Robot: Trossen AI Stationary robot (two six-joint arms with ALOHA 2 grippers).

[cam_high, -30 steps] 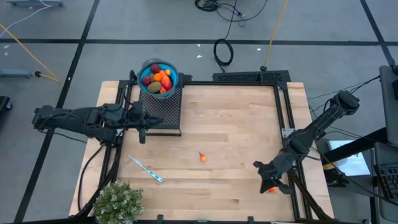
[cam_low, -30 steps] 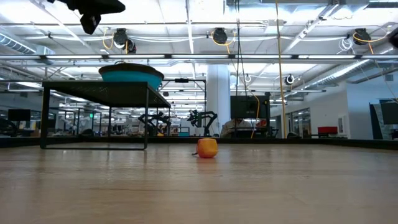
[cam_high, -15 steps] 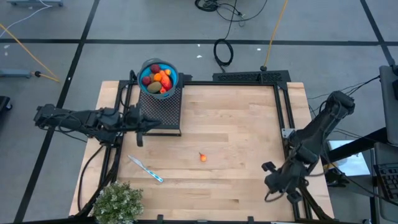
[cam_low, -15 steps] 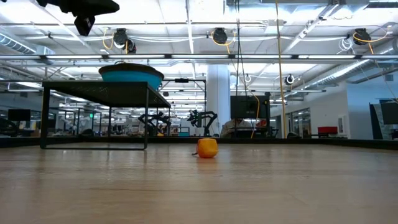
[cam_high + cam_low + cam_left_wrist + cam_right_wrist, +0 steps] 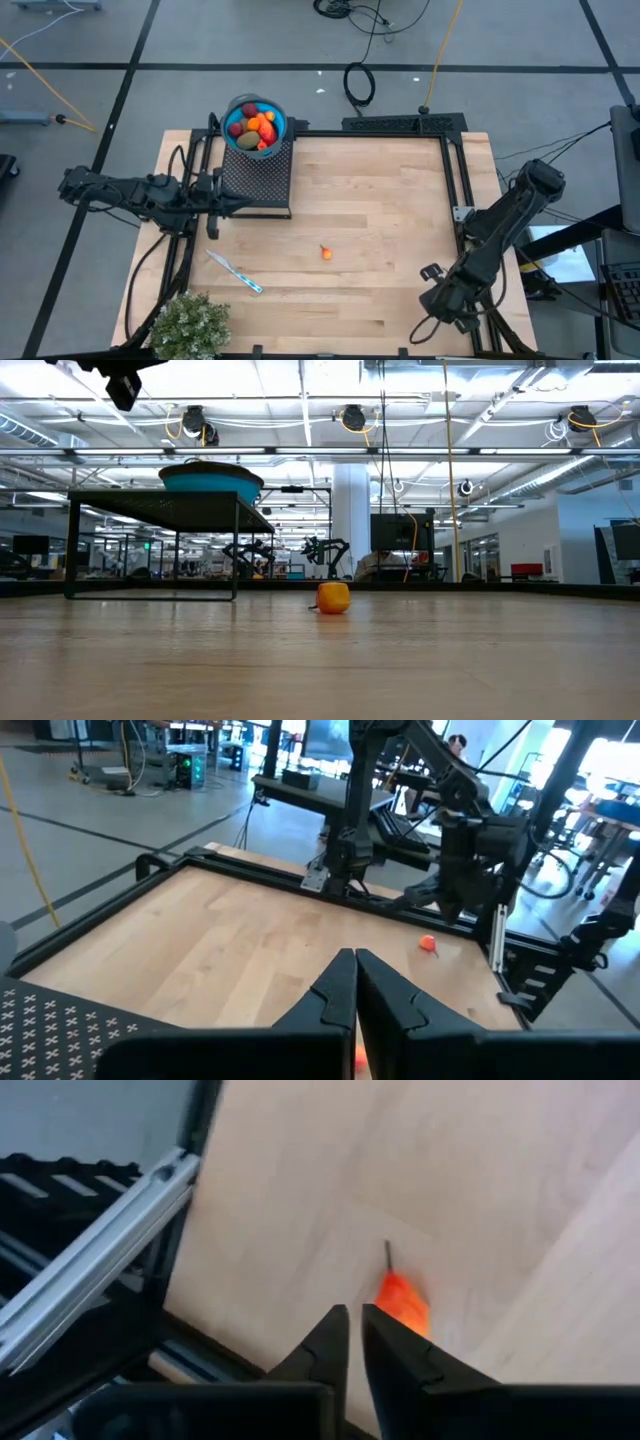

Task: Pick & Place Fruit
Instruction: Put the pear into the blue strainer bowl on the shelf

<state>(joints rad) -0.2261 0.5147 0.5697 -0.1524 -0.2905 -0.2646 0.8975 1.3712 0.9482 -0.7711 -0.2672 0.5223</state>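
**A:** Where is the fruit?

**B:** Most of it sits in the blue bowl (image 5: 255,125), heaped: orange balls, dark red rounds and an olive-brown oval at the rim. The bowl stands on a black mesh stand (image 5: 257,176) at the far left of the wooden table (image 5: 380,210); in the low view the bowl (image 5: 211,482) rests on top of that raised platform.

**A:** Anything loose?

**B:** One small orange fruit (image 5: 326,253) lies alone on the bare wood near the middle of the table, well apart from the bowl. From table height it shows as a round orange ball (image 5: 333,597). A second orange-red piece with a thin dark stem (image 5: 402,1302) lies on the wood just beyond the right gripper's tips, close to the black frame rail.

**A:** And the grippers?

**B:** The left gripper (image 5: 212,216) hangs just in front of the stand, fingers pressed together, holding nothing. The right gripper (image 5: 353,1330) is at the table's near right corner with only a narrow slit between its fingers, empty.

**A:** What else is on the table?

**B:** A blue-and-white stick (image 5: 234,271) lies near the left edge, and a bushy green plant (image 5: 188,324) stands at the near left corner.
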